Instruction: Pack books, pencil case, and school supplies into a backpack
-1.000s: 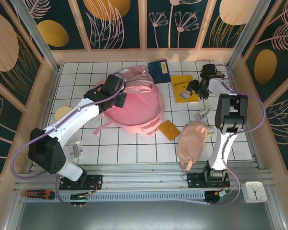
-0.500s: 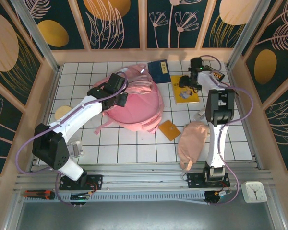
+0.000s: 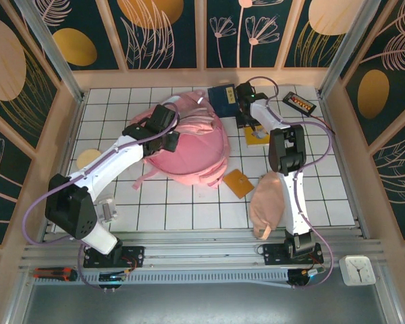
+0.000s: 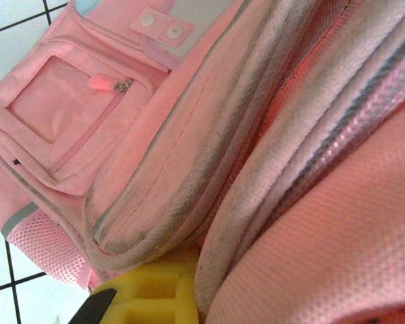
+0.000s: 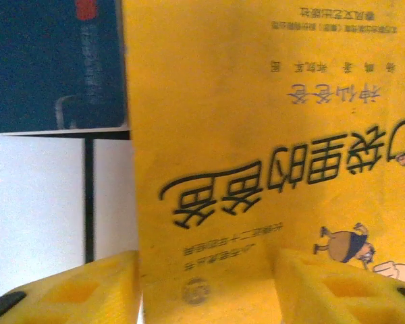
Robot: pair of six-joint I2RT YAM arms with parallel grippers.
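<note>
Yellow fingers (image 5: pixel 88 287) of the right hand (image 5: pixel 206 277) stood apart over the left edge of the yellow book (image 5: pixel 256 135), which lay flat on the table (image 3: pixel 121 101) just beside the navy book (image 3: pixel 223 100); the jaws were spread and clamped nothing. A second earlier that hand hung off the yellow book's right side. It had since swung left across the cover, so the arm now hid much of it and uncovered a black gadget (image 3: pixel 301 102) at the far right. The left hand (image 3: pixel 167 138) stayed closed against the backpack (image 3: pixel 189 152), its fabric crowding the left wrist view; whether it pinched any cloth I could not tell. The pad (image 3: pixel 237 182) and the pencil case (image 3: pixel 268 202) lay where they had been, near the right arm.
</note>
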